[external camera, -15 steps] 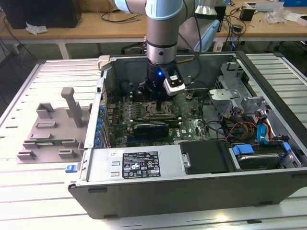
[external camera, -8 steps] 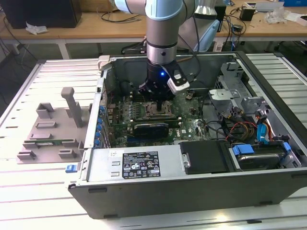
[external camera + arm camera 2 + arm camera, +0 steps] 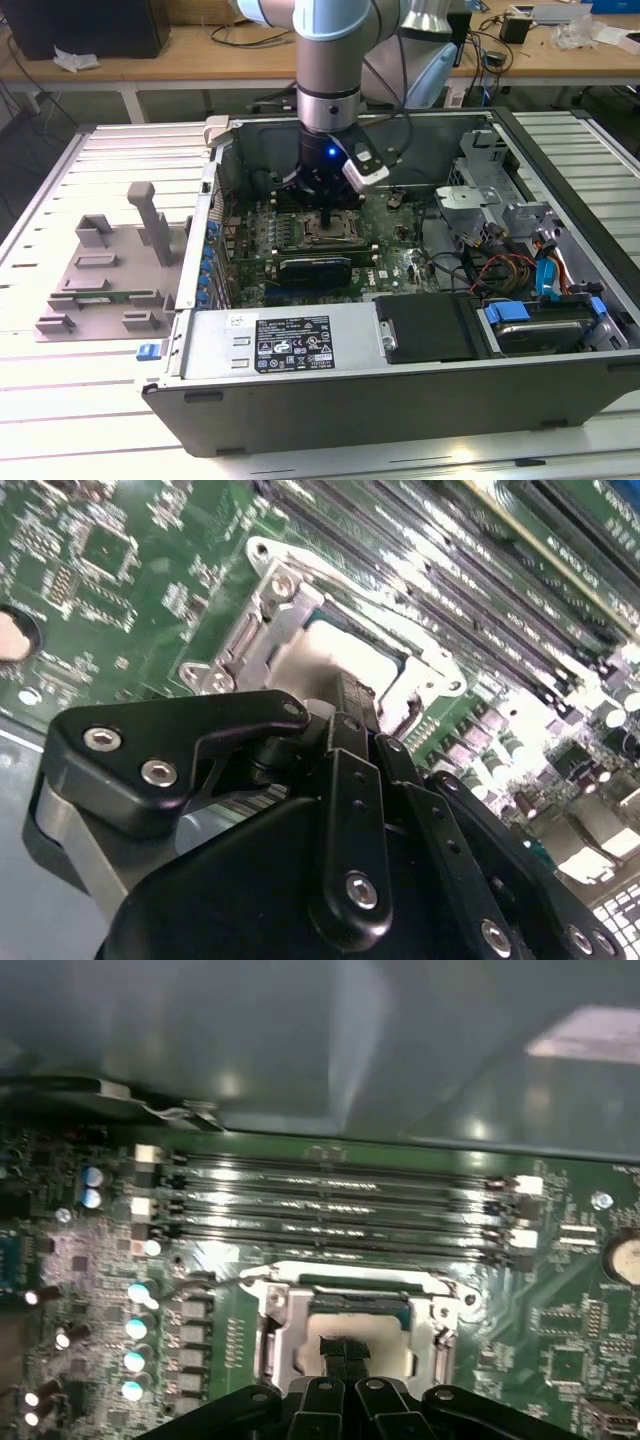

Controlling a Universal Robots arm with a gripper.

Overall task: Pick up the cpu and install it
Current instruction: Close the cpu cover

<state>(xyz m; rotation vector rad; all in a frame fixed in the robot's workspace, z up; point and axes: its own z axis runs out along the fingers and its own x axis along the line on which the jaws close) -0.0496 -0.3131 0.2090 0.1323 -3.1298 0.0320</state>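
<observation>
The cpu [image 3: 335,658] lies flat inside the open metal socket frame [image 3: 262,600] on the green motherboard, its pale silver top showing in both wrist views [image 3: 392,1343]. My gripper [image 3: 345,698] points straight down over it, its black fingers pressed together with no gap. Their tips are at the cpu's top, near its middle; I cannot tell whether they touch it. In the exterior view the gripper [image 3: 328,214] reaches down into the open computer case, right above the socket [image 3: 326,234].
Rows of memory slots [image 3: 330,1205] run close beside the socket. Capacitors [image 3: 135,1325] stand on the board nearby. The case walls [image 3: 300,345] ring the board, with cables and a drive cage [image 3: 520,262] at the exterior view's right. A grey fixture tray [image 3: 105,270] lies outside the case.
</observation>
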